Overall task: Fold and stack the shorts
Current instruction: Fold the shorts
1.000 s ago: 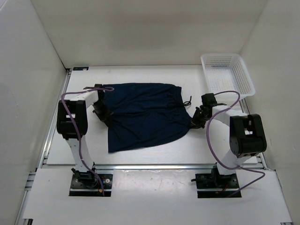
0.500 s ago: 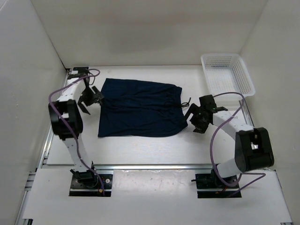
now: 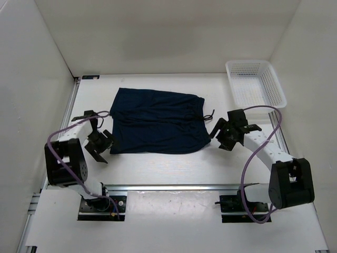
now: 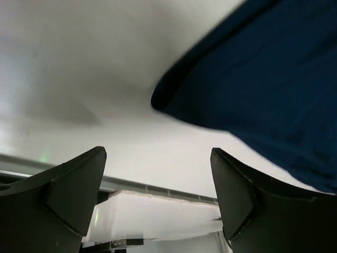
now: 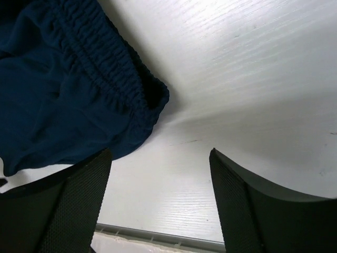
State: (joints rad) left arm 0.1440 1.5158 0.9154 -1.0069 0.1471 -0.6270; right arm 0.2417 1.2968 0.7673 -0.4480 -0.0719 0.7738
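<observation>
The dark navy shorts (image 3: 158, 121) lie flat in the middle of the white table (image 3: 168, 166), waistband to the right, with the thin drawstring (image 3: 209, 115) trailing off it. My left gripper (image 3: 99, 143) hangs open just left of the shorts' near-left corner, nothing between its fingers. In the left wrist view that gripper (image 4: 158, 184) frames bare table, and the shorts (image 4: 263, 79) fill the upper right. My right gripper (image 3: 221, 135) stands open just right of the waistband. In the right wrist view it (image 5: 160, 195) is empty, with the gathered waistband (image 5: 116, 79) at the upper left.
A white mesh basket (image 3: 255, 83) stands at the far right corner of the table. White walls close in the table on three sides. A metal rail (image 3: 174, 186) runs along the near edge in front of both arm bases.
Both grippers opened and let go of the shorts, which now lie flat as a tidy rectangle. The left gripper swung from the far left to the near-left corner. The right one barely moved.
</observation>
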